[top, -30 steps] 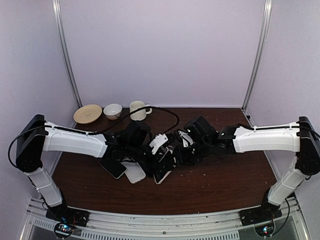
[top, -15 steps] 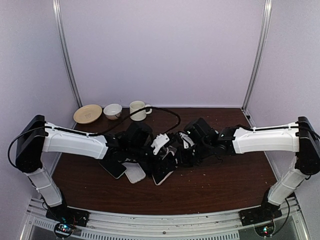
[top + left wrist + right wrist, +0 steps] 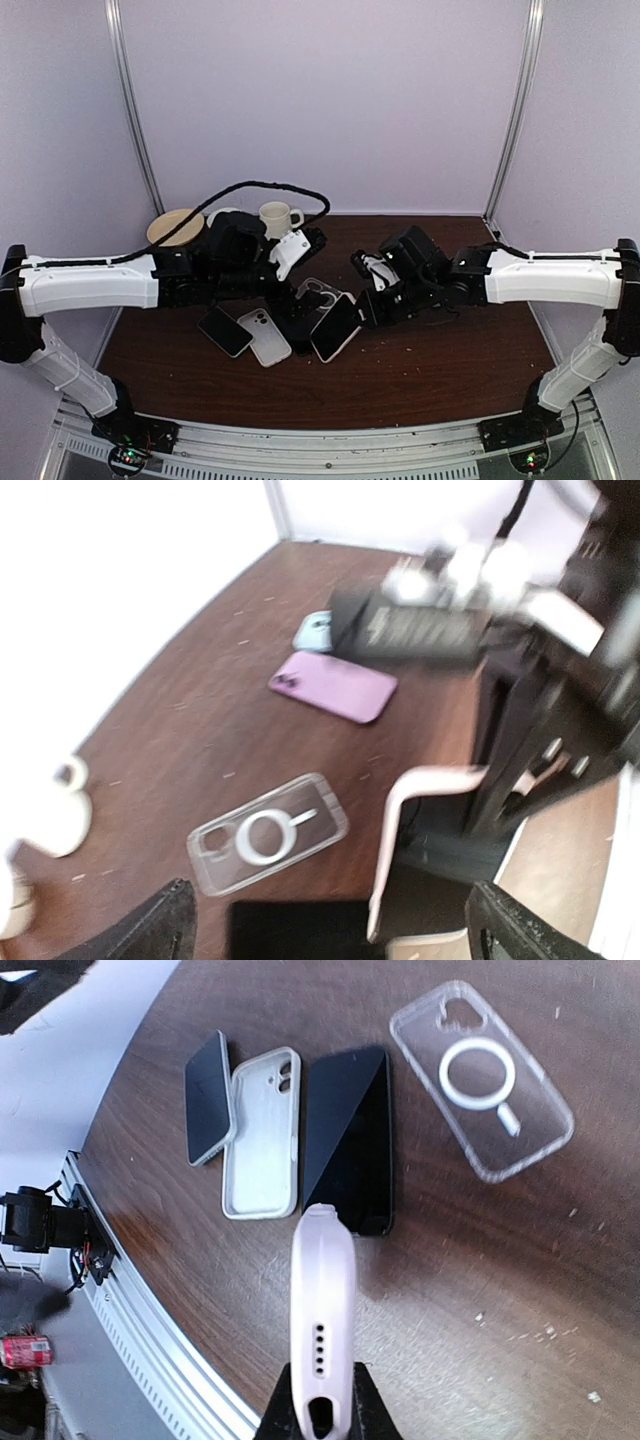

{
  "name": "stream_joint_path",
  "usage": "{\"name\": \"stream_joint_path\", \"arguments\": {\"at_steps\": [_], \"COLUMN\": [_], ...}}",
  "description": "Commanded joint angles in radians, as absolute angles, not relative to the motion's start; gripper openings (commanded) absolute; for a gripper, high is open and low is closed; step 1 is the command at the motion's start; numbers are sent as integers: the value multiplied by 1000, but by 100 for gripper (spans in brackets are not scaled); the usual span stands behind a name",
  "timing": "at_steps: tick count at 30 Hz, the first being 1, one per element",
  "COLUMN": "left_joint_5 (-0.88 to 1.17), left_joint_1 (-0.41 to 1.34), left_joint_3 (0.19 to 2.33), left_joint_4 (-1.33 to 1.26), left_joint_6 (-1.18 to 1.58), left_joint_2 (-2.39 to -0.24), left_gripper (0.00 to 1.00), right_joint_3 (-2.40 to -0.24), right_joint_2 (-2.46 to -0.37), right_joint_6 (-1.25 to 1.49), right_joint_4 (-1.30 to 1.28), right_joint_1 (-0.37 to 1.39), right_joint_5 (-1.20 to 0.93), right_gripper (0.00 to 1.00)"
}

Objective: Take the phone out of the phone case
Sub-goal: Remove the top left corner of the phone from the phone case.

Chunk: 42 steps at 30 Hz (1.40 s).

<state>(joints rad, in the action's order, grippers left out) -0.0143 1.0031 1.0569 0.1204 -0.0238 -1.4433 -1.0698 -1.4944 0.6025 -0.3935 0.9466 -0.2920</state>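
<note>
Pink phone case (image 3: 322, 1300) sits edge-on, clenched in the right jaws above the table, probably to keep it apart from its phone. Left jaws hang released, wide. Bare black phone (image 3: 347, 1140) lies mid-table between white case (image 3: 262, 1145) and clear case (image 3: 480, 1075).

No words, numbers or signs can be read anywhere. The black block (image 3: 420, 630) beyond the clear case (image 3: 268, 832) has pale marks on it that may be print, but they are far too blurry to make out. The small red can (image 3: 25, 1350), well apart from the clear case and off the tabletop, is too tiny to show any letters.
</note>
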Motion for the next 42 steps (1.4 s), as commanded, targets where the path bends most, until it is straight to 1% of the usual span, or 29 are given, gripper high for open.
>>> {"name": "stream_joint_path", "arguments": {"at_steps": [1, 5, 10, 12, 15, 20, 22, 25, 28, 31, 34, 38, 42], "left_joint_5": [-168, -192, -127, -55, 132, 245, 288, 407, 498, 574, 631, 760, 822], "left_joint_1": [999, 984, 926, 868, 750, 705, 683, 649, 640, 640, 631, 617, 617], "left_joint_3": [1098, 1100, 1097, 1074, 1011, 924, 896, 860, 886, 940, 942, 893, 862], "left_joint_4": [269, 324, 376, 370, 293, 158, 97, 12, 22, 102, 117, 121, 157], "left_joint_6": [-157, -233, -310, -313, -300, -335, -336, -361, -376, -432, -476, -555, -616], "left_joint_2": [-1378, -1314, -1242, -1215, -1163, -1121, -1124, -1126, -1155, -1190, -1199, -1177, -1143], "left_gripper": [97, 97, 98, 98, 97, 97, 96, 93, 92, 92, 93, 93, 92], "right_joint_3": [-1121, -1124, -1133, -1113, -1050, -927, -918, -900, -880, -884, -888, -874, -847], "right_joint_2": [-1404, -1368, -1341, -1316, -1264, -1182, -1169, -1164, -1159, -1157, -1149, -1121, -1104], "right_joint_6": [463, 416, 345, 303, 233, 109, 84, 16, 14, -36, -101, -227, -307], "right_joint_4": [-356, -330, -313, -272, -169, 30, 46, 73, 105, 86, 58, 42, 61], "right_joint_1": [939, 912, 893, 893, 891, 891, 891, 891, 891, 893, 894, 894, 893], "right_joint_5": [-192, -187, -173, -164, -122, -79, -69, -117, -101, -96, -136, -276, -326], "right_gripper": [0, 0, 0, 0, 0, 0, 0, 0, 0, 0, 0, 0, 0]}}
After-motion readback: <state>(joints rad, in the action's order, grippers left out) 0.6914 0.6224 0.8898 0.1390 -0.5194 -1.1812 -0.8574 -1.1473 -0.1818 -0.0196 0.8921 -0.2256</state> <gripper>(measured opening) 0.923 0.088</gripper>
